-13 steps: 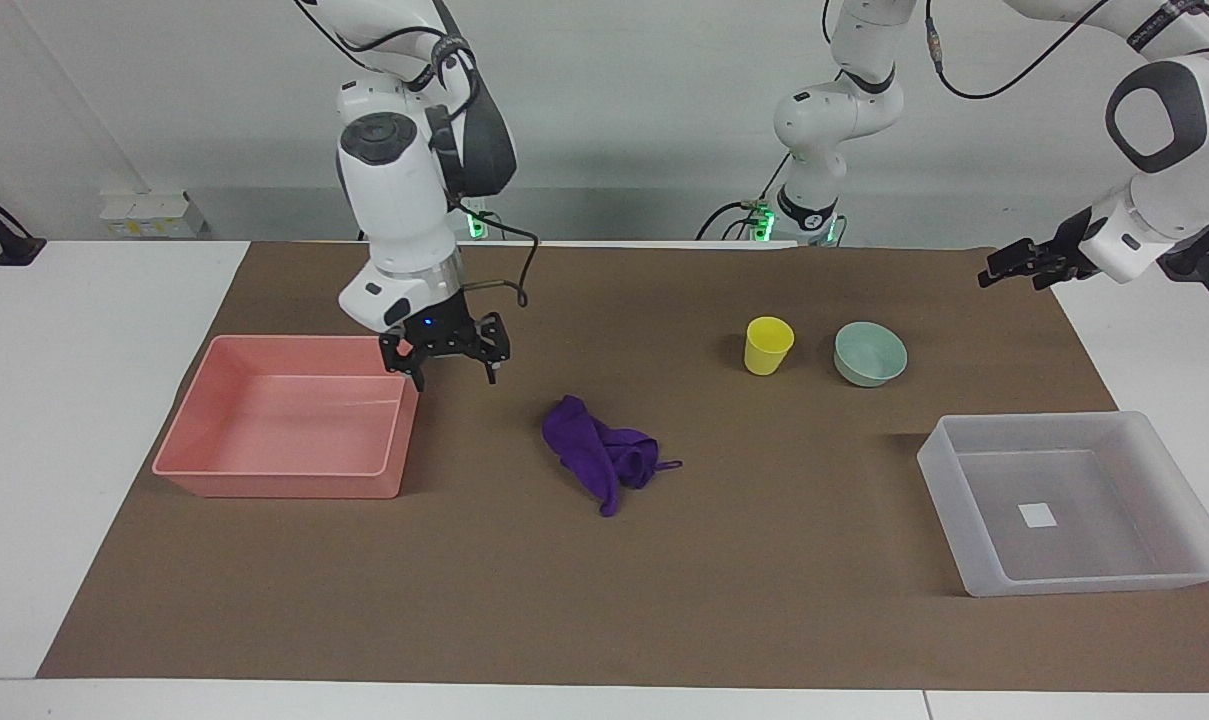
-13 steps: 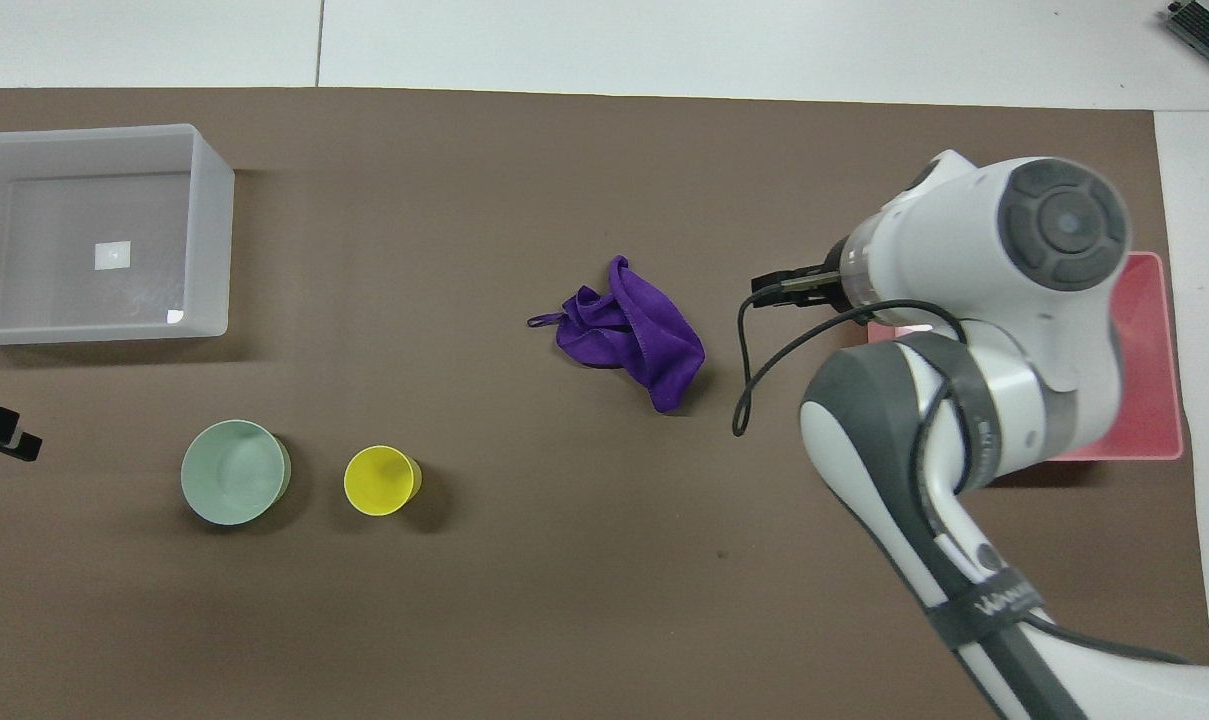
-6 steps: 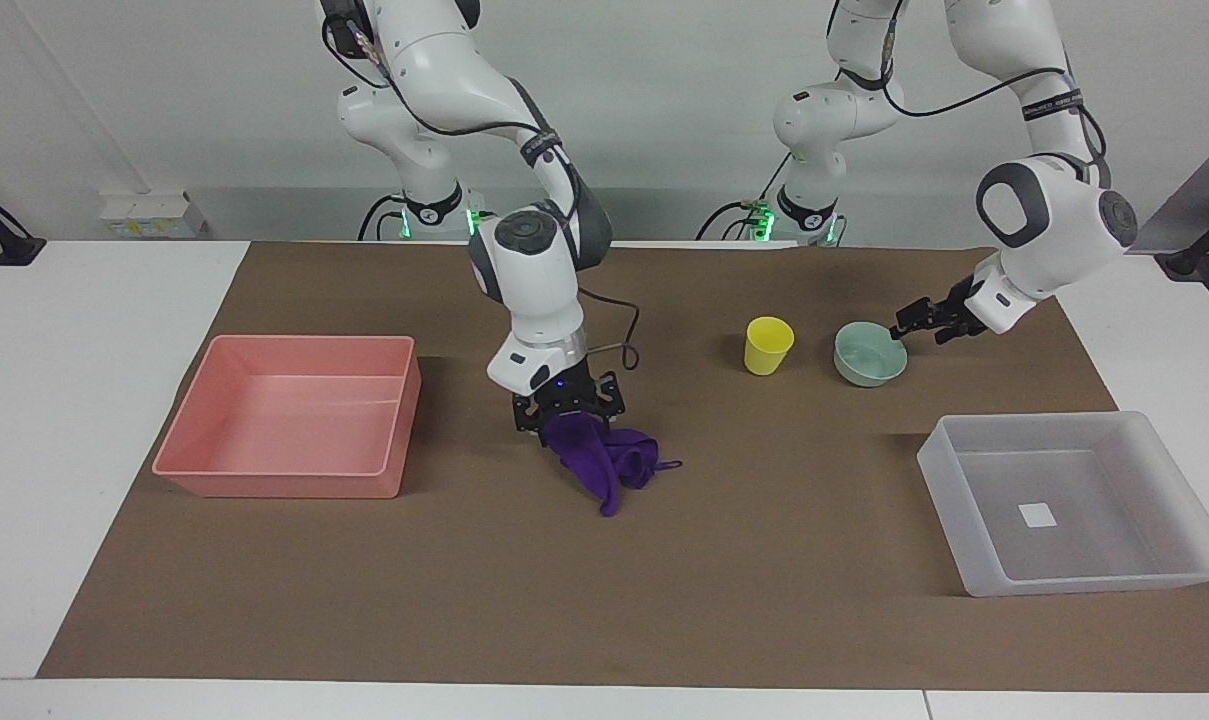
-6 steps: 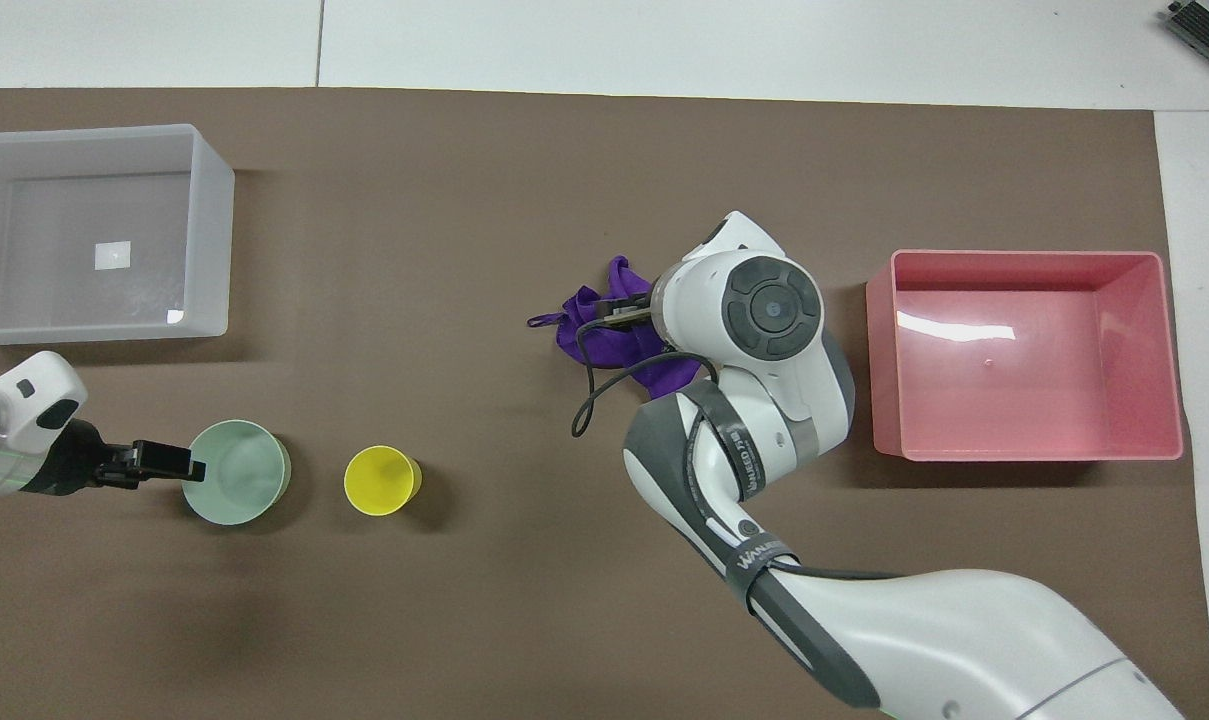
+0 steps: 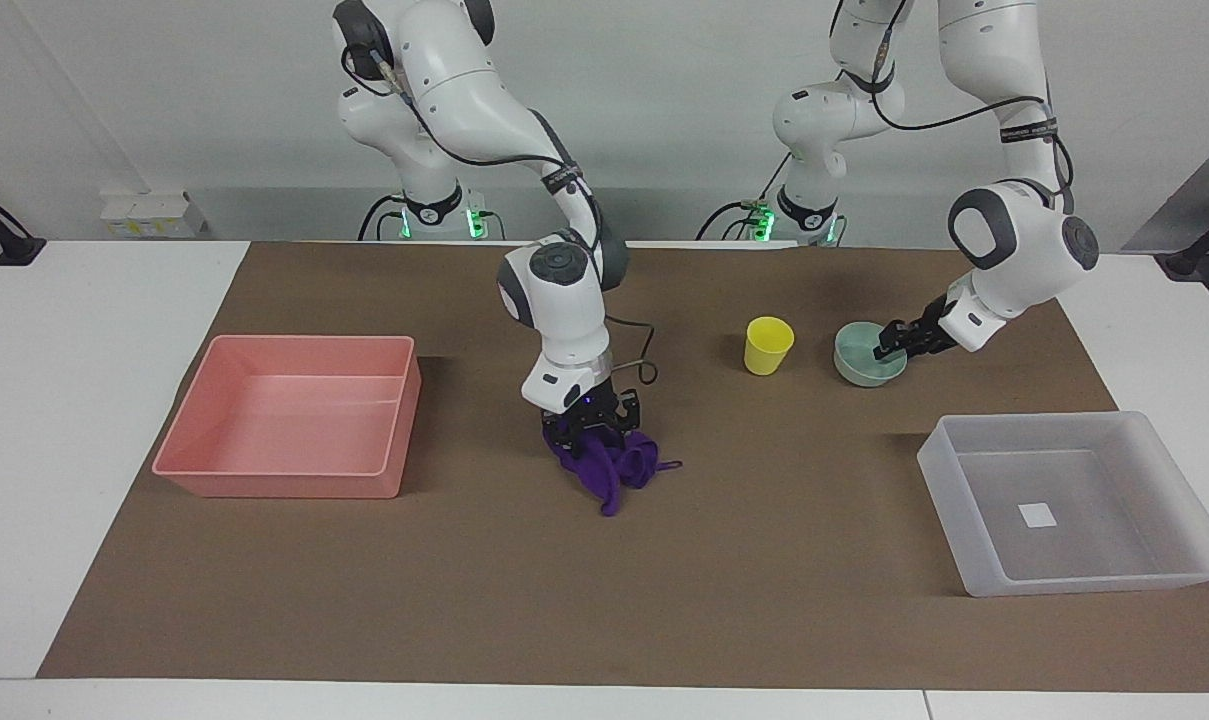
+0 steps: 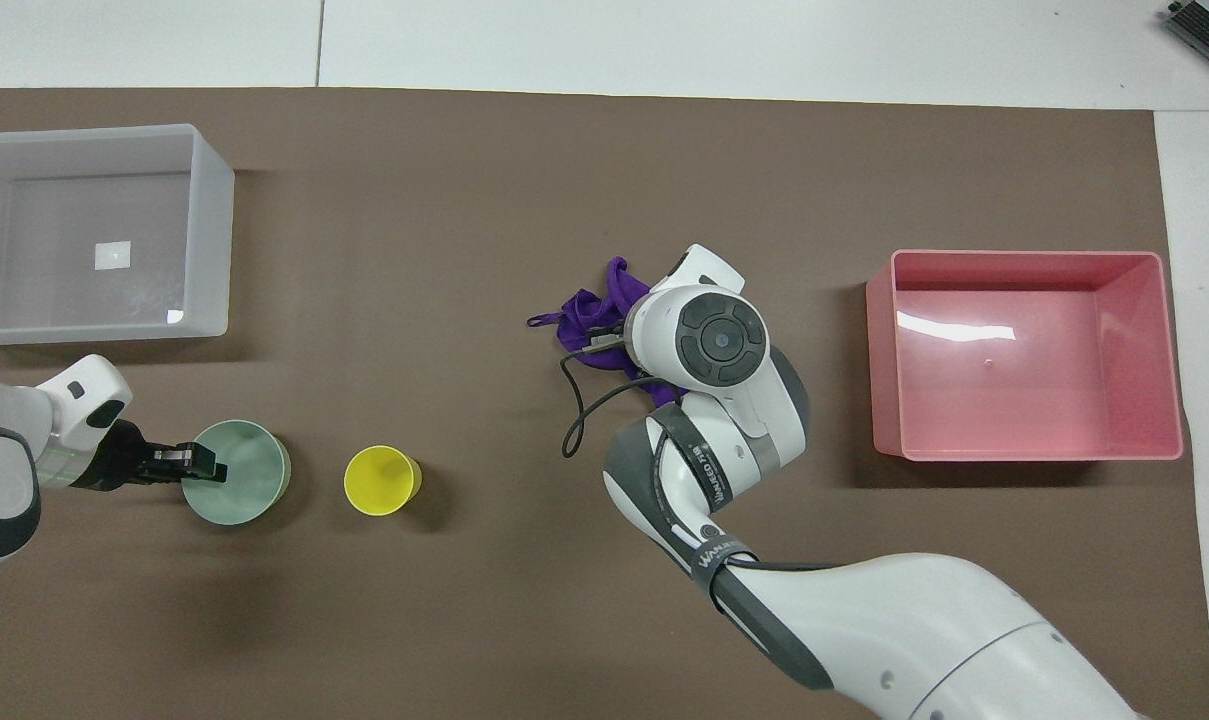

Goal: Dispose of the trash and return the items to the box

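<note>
The purple rag (image 5: 616,472) lies crumpled mid-table; it also shows in the overhead view (image 6: 586,312). My right gripper (image 5: 594,436) is open and pressed down onto the rag's end nearest the pink bin. In the overhead view its wrist hides it. The mint-green bowl (image 5: 857,368) stands beside the yellow cup (image 5: 768,345), toward the left arm's end. My left gripper (image 5: 889,347) is open at the bowl's rim, one finger over the inside (image 6: 204,467). The bowl (image 6: 252,482) and cup (image 6: 381,480) stand upright. The translucent box (image 5: 1144,430) holds nothing.
An empty pink bin (image 5: 264,472) stands at the right arm's end of the brown mat, its wall (image 6: 878,370) a short way from the rag. The translucent box (image 6: 216,240) is farther from the robots than the bowl.
The right gripper swung from the pink bin's corner across to the rag and lowered onto it. The left gripper came in from the table's end to the bowl's rim.
</note>
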Tool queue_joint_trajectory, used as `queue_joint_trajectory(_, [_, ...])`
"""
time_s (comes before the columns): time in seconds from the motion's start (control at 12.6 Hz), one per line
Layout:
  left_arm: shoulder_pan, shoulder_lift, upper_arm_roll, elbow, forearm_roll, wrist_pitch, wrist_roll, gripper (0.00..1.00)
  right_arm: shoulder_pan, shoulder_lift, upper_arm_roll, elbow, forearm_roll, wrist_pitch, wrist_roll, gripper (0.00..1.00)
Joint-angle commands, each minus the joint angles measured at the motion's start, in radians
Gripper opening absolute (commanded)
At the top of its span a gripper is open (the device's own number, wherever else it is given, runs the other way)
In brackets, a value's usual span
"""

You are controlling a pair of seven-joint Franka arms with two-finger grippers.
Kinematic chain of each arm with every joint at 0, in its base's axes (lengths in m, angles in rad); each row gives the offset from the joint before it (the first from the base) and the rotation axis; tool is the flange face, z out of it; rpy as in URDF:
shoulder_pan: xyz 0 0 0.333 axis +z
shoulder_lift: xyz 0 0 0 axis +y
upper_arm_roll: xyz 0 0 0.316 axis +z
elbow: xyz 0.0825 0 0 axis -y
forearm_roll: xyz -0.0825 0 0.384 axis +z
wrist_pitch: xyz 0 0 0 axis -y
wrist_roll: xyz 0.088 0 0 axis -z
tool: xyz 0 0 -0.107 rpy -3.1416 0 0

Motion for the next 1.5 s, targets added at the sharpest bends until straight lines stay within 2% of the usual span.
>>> queue_joint_trajectory(0.0, [-0.010,0.013,0.013,0.021,-0.018,-0.009,0.020,0.00,0.002,-0.014,-0.004,-0.033,-0.049,0.022,0.123,0.00])
queue_joint_trajectory(0.08, [-0.005,0.010,0.013,0.024,-0.018,-0.022,0.020,0.00,0.004,-0.016,-0.004,-0.021,-0.070,-0.005,0.152,0.00])
queue_joint_trajectory(0.24, [0.005,0.013,0.013,0.110,-0.019,-0.123,0.009,0.00,0.013,-0.049,-0.006,0.034,-0.073,-0.146,0.212,0.00])
queue_joint_trajectory(0.55, [0.018,0.042,0.013,0.372,-0.019,-0.341,-0.032,0.00,-0.031,-0.235,-0.011,0.058,-0.058,-0.388,0.241,0.00])
queue_joint_trajectory(0.71, [0.035,0.095,0.013,0.501,-0.016,-0.365,-0.038,0.00,-0.071,-0.342,-0.012,0.058,-0.055,-0.531,0.240,0.00])
queue_joint_trajectory(0.87, [0.038,0.178,0.016,0.646,0.005,-0.360,-0.034,0.00,-0.155,-0.448,-0.012,0.056,-0.056,-0.654,0.218,0.00])
queue_joint_trajectory(1.03, [0.038,0.276,0.026,0.781,0.112,-0.346,-0.037,0.00,-0.256,-0.502,-0.012,0.056,-0.058,-0.735,0.113,0.00])
queue_joint_trajectory(1.11, [0.039,0.328,0.028,0.852,0.161,-0.342,-0.037,0.00,-0.315,-0.510,-0.012,0.053,-0.058,-0.754,0.023,0.00])
queue_joint_trajectory(1.27, [0.065,0.419,0.028,0.944,0.185,-0.296,-0.041,0.00,-0.434,-0.511,-0.012,0.029,-0.056,-0.731,-0.152,0.00])
queue_joint_trajectory(1.42, [0.065,0.468,0.028,0.945,0.186,-0.155,-0.035,0.00,-0.546,-0.507,-0.012,-0.057,-0.056,-0.595,-0.330,0.00])
